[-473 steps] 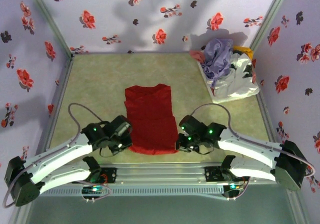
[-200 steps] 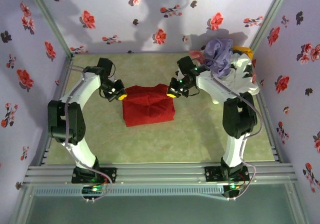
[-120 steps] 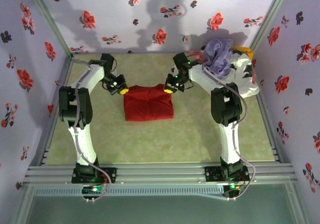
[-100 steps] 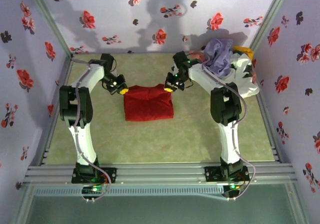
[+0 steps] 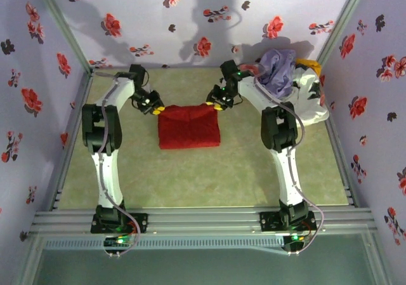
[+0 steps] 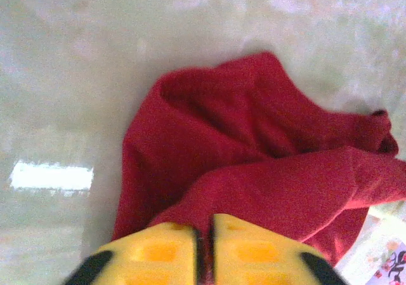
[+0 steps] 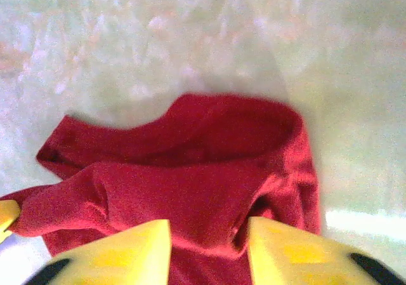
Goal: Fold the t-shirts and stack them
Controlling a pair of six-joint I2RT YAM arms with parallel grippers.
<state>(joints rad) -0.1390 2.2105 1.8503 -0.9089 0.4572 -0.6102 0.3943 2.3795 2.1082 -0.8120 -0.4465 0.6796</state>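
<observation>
Red shirt [image 5: 189, 127] lay folded; right gripper [image 5: 217, 106] at its far right corner stood parted, left gripper [image 5: 157, 111] at far left nearly closed, grip unclear.

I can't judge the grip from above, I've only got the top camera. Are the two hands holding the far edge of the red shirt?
Observer: The right hand has its fingers well apart; the red shirt shows in the gap, seemingly unclamped.
Operator: And the left?
Observer: The left hand has its fingers almost together, just a thin slit; I can't tell whether cloth is pinched.
Operator: Is that edge lying flat?
Observer: No, close up it is bunched into rolls.
</observation>
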